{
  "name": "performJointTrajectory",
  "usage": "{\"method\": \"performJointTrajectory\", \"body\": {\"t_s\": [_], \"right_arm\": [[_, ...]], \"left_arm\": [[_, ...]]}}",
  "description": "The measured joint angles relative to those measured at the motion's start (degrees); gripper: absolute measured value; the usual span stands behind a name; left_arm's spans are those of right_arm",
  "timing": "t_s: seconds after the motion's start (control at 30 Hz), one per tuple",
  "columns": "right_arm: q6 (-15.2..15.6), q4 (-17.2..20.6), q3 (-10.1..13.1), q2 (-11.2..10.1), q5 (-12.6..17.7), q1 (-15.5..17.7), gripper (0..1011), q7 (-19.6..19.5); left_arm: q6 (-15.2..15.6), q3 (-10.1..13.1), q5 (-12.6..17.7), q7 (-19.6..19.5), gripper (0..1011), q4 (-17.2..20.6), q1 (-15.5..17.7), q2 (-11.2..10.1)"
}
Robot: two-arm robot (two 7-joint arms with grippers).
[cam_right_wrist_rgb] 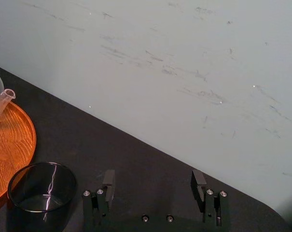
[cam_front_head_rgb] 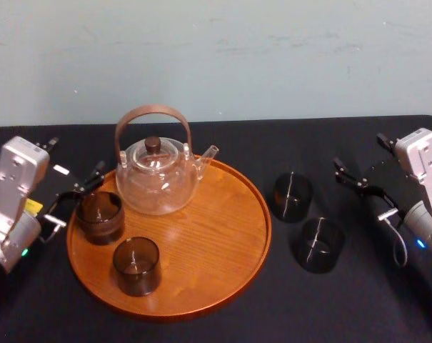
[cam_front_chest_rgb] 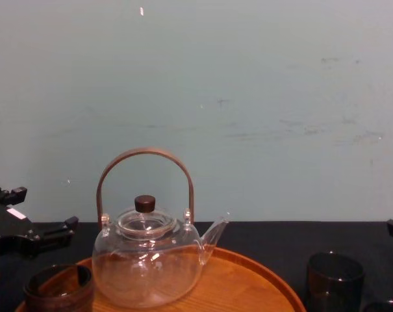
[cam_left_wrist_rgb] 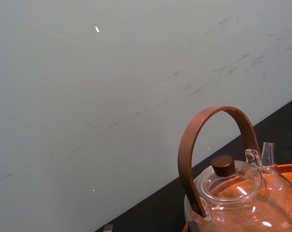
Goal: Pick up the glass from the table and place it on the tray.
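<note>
right hand point(cam_front_head_rgb: 360, 189) sits over the right side of the black-cloth worktop point(cam_front_head_rgb: 273, 318), its two fingers spread wide and holding nothing. it is near, but apart from, two dark smoky cylindrical glasses standing upright on the cloth. the far glass point(cam_front_head_rgb: 293, 196) stands just beside the rim of the large round orange-brown wooden tray point(cam_front_head_rgb: 223, 236). the near glass point(cam_front_head_rgb: 319, 245) stands close beside it, towards the robot; whether the two touch cannot be told.

left hand point(cam_front_head_rgb: 74, 200), likewise wide and empty, rests at the tray's left rim just beside a third smoky glass point(cam_front_head_rgb: 100, 216) on the wood. a fourth glass point(cam_front_head_rgb: 136, 266) stands in front of that one. a clear glass teapot with a curved brown handle point(cam_front_head_rgb: 158, 179) fills the back of the tray.

judgement: two glasses are placed and two are not yet moved, so the step in hand is probably the right hand's approach.

- centre the gap on one glass so that neither finger nudges its neighbour.
- close gently on the smooth wall.
- lift clear of the rim.
- set down on the bare wood at the tray's right, away from the spout.
</note>
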State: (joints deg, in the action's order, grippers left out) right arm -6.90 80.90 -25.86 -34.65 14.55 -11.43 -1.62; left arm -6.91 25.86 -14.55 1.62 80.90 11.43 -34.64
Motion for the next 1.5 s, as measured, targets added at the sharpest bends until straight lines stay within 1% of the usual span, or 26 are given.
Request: {"method": "performJointTrajectory", "body": {"t_s": [1.5], "right_arm": [[0.0,0.0,0.0,0.0,0.0,0.0,1002,0.0]], "left_arm": [[0.0,0.0,0.0,0.0,1001,0.0,0.0,0.0]]}}
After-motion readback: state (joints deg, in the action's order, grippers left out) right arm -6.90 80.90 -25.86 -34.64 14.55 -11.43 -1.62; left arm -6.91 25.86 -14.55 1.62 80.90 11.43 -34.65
